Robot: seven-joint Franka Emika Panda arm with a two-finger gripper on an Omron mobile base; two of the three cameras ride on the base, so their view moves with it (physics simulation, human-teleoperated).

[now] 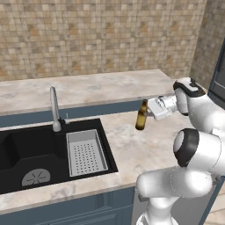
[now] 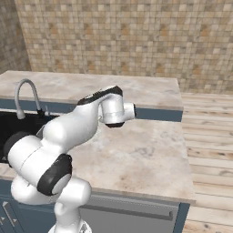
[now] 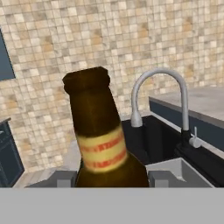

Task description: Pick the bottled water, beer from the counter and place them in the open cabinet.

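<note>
The beer [image 1: 141, 115] is a brown glass bottle with a yellowish label, upright over the beige counter [image 1: 149, 151] just right of the sink. My gripper [image 1: 146, 114] reaches in from the right and is shut on its body. In the hand view the beer [image 3: 103, 140] stands close between both fingers [image 3: 61, 178], leaning slightly. I cannot tell whether its base touches the counter. The bottled water is out of view. A blue-grey slab [image 1: 219, 74] at the right edge may be the open cabinet's door.
The black sink [image 1: 26, 149] holds a grey strainer tray [image 1: 85, 151], with a curved faucet [image 1: 54, 110] behind it. A raised counter ledge [image 1: 88, 90] runs along the tiled wall. Wooden floor [image 2: 209, 136] lies right of the counter [image 2: 136, 150].
</note>
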